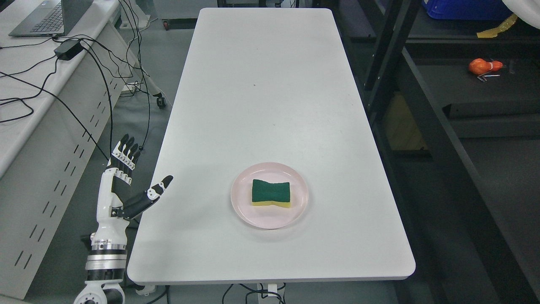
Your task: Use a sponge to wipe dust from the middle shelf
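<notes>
1. The sponge [271, 193], green side up with a yellow base, lies flat near the middle of a pink plate [244, 202]. The plate sits on the near half of the white table [261, 84]. Nothing is touching the sponge.
2. My left hand [122, 181] is raised just off the table's left edge, well apart from the plate. Its fingers are spread, its thumb points toward the table, and it holds nothing. My right hand is not in view.
3. Risk: the plate is smooth and light-looking. In my judgement a sideways approach could push the plate along the table instead of closing on the sponge.
4. Risk: the sponge is soft and narrow at the waist. A pinch on one end may fold it or let it slip during the carry.
5. Risk: the dark shelf [426, 122] stands to the right, across the table from my working hand. The long reach may catch a post or the table edge.
6. Hard to make out: which level is the middle shelf, since the frame is cut off at the right edge. No dust is discernible on it. An orange object [485, 66] lies on one level and I cannot identify it.
</notes>
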Robot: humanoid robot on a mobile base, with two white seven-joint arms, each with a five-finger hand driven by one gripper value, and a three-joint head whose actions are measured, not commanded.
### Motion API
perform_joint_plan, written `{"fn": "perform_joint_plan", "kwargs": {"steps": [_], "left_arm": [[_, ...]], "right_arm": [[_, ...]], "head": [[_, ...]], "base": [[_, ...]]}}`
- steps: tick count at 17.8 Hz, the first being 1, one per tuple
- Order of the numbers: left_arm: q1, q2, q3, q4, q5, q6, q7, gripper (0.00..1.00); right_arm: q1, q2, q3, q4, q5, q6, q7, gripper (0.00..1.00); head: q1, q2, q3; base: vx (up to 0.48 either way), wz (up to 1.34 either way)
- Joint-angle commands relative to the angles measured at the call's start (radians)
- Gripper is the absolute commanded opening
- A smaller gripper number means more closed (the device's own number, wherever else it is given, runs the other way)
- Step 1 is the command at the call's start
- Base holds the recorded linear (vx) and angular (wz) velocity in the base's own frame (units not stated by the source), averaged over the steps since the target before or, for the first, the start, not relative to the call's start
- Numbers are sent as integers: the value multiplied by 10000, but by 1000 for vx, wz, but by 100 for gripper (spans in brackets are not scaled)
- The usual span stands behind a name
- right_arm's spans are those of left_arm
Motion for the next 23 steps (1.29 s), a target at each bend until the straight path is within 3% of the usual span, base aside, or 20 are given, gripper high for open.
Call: {"fn": "perform_joint_plan", "kwargs": {"steps": [1,5,11,14,23], "left_arm": [[-1534,1448,-592,621,-3803,-802,-1242,98],[-3162,1464,-2123,1099,-7625,-2291,-1798,97],[-4589,1555,-5161,1053,-11050,-2554,-2102,97],[-4791,1495,-5930,1099,-11682,-2554,-3238,97],[-4853,1218,-6209,1589,-13109,-2463,-3394,96]], "right_arm": [[0,-175,-1,-175,0,-2,-5,100],[0,-175,14,-175,0,-2,-5,100],[0,-175,-1,-175,0,-2,-5,100],[0,-175,14,-175,0,-2,-5,100],[0,-175,-1,-175,0,-2,10,100]], "head": [[0,0,0],[0,0,0],[0,0,0],[0,0,0],[0,0,0]], "base": [[0,0],[0,0],[0,0],[0,0],[0,0]]}}
